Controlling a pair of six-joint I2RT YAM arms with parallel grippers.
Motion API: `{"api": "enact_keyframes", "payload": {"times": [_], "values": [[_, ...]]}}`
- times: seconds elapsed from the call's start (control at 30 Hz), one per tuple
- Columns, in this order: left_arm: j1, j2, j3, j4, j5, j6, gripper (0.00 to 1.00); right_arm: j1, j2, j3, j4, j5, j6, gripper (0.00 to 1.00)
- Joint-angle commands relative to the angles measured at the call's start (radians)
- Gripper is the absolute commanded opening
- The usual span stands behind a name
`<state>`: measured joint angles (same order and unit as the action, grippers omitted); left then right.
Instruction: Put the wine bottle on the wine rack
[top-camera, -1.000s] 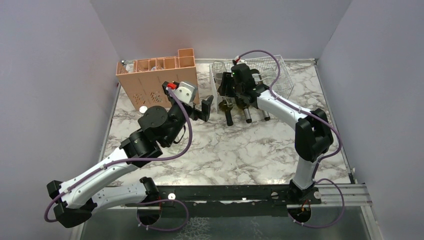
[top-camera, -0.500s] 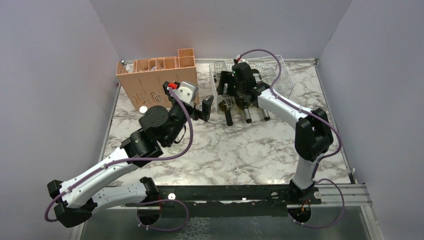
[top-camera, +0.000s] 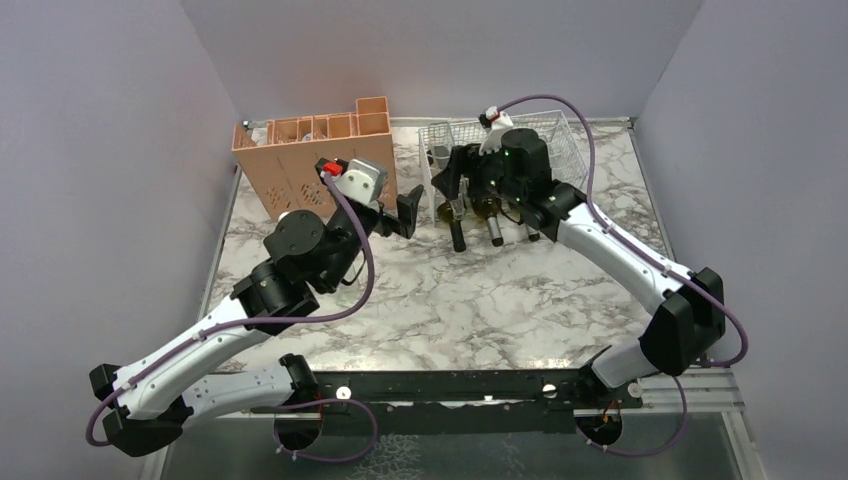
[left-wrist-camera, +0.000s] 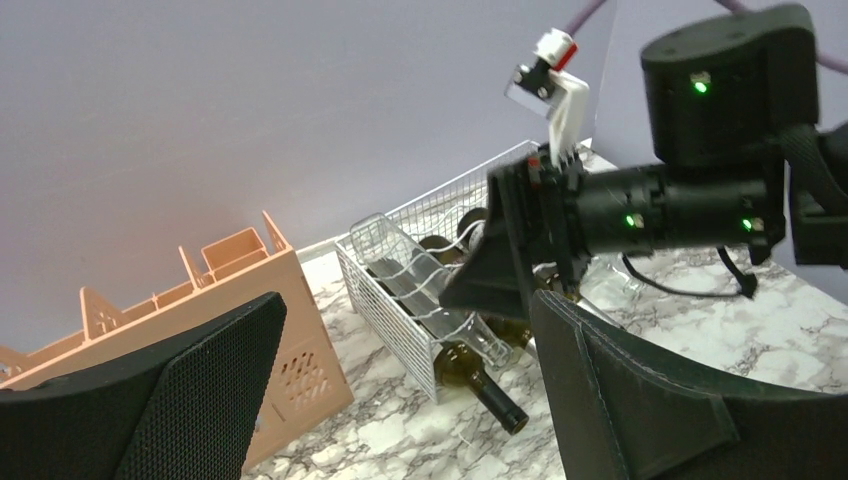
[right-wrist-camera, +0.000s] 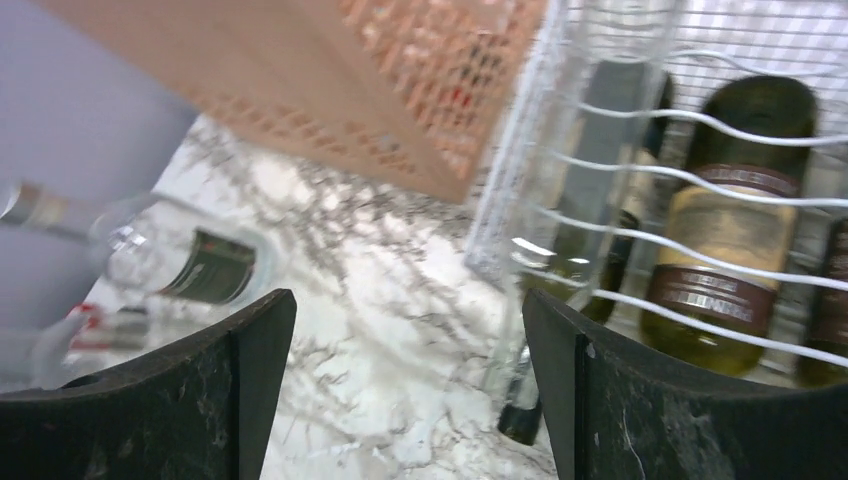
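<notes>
Hovering with right claw (right-wrist-camera: 400, 320) spread wide, empty — just beside wine bottle (right-wrist-camera: 715, 230) lying cradled in wine rack (top-camera: 565, 135).

Seen from above, the right arm's black wrist housing (top-camera: 520, 160) covers the middle of the white thin-wire grid rack (top-camera: 568, 138), hiding the bodies of the dark glass wine bottles (top-camera: 457, 233). The right wrist view is blurred, and the peach-orange plastic crate (right-wrist-camera: 330, 70) runs off its top edge.
</notes>
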<state>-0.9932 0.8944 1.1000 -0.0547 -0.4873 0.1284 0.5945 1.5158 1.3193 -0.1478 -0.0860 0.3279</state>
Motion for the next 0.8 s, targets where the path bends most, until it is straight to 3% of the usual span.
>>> {"api": "enact_keyframes", "payload": {"times": [0.0, 0.13, 0.2, 0.47, 0.77], "values": [[0.000, -0.034, 0.045, 0.012, -0.019, 0.022, 0.99, 0.062, -0.062, -0.097, 0.119, -0.197, -0.042, 0.85], [0.001, -0.051, 0.064, 0.014, -0.031, 0.026, 0.99, 0.098, -0.079, -0.182, 0.244, -0.417, -0.075, 0.83], [0.001, -0.057, 0.081, 0.017, -0.026, 0.009, 0.99, 0.137, -0.077, -0.219, 0.312, -0.440, -0.088, 0.83], [0.001, -0.071, 0.114, 0.048, -0.033, -0.042, 0.99, 0.330, 0.041, -0.191, 0.480, -0.324, -0.111, 0.83], [0.001, -0.117, 0.120, 0.059, -0.059, -0.075, 0.99, 0.434, 0.241, 0.012, 0.476, -0.221, -0.131, 0.83]]}}
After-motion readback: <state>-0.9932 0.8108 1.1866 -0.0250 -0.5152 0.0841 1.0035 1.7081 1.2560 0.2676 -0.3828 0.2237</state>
